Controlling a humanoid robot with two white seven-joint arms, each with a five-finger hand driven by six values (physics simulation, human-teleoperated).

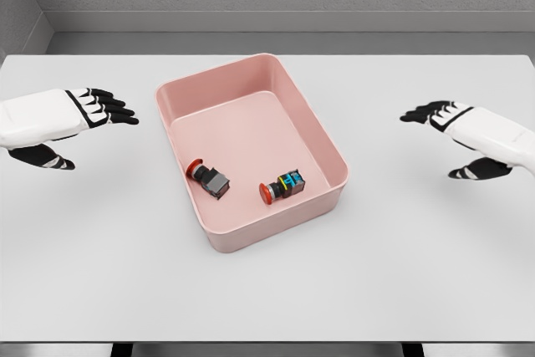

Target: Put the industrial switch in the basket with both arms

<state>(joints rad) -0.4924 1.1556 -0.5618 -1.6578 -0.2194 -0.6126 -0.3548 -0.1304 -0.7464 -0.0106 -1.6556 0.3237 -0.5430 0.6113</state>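
A pink rectangular basket (328,138) sits mid-table, turned slightly. Inside it, near the front wall, lie two industrial switches with red buttons: a grey-bodied one (212,179) on the left and a black one with blue and yellow parts (284,186) on the right. My left hand (94,119) hovers over the table to the left of the basket, fingers spread, holding nothing. To the right of the basket my right hand (439,133) hovers likewise, fingers extended and empty. Neither hand touches the basket.
The white table (267,290) stretches to a grey wall at the back. Its front edge runs along the bottom of the view.
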